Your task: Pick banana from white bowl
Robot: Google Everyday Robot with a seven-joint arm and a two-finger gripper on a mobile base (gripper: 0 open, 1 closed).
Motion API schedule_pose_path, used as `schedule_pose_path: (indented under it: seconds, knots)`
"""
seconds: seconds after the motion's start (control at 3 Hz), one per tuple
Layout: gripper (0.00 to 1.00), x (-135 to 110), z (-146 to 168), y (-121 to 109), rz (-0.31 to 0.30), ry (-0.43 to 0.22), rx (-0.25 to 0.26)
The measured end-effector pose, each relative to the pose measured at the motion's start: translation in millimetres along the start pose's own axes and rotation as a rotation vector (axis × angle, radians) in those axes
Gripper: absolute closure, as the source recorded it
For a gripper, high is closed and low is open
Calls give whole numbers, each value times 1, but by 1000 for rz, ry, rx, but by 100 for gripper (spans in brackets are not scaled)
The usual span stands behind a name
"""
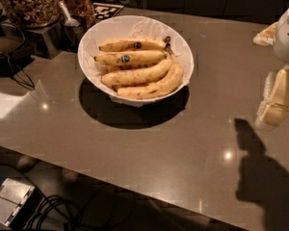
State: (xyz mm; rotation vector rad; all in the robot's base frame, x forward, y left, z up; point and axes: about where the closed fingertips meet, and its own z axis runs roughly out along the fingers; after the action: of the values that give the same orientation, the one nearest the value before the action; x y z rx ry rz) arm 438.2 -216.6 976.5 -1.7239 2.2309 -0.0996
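The white bowl (95,36), wide and round with a crinkled paper lining, stands on the grey-brown counter at centre left. A bunch of four bananas lies in it. The banana (144,57) with a blue oval sticker is second from the back. The one behind it (120,44) carries a darker sticker. Two fatter bananas without stickers (139,75) lie at the front. My gripper (275,105), cream-coloured under a white arm, hangs at the right edge of the view. It is well to the right of the bowl, above the counter, and holds nothing that shows.
Glass jars of nuts (31,4) on a metal stand, a scoop (70,19) and a black-and-white tag (107,9) sit behind and left of the bowl. Black cables (12,73) lie at far left. The counter's front edge (111,170) runs diagonally; more cables lie on the floor below.
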Motion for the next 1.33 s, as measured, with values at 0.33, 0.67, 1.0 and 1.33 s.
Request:
schedule_pose_path:
  seconds: [0.33, 0.67, 1.0, 1.33]
  knots:
    - [0, 0, 0, 0, 0, 0, 0]
    - [0, -13, 2, -11, 23, 48, -10]
    - [0, -54, 6, -38, 6, 112, -9]
    - [0, -104, 21, -66, -58, 120, -3]
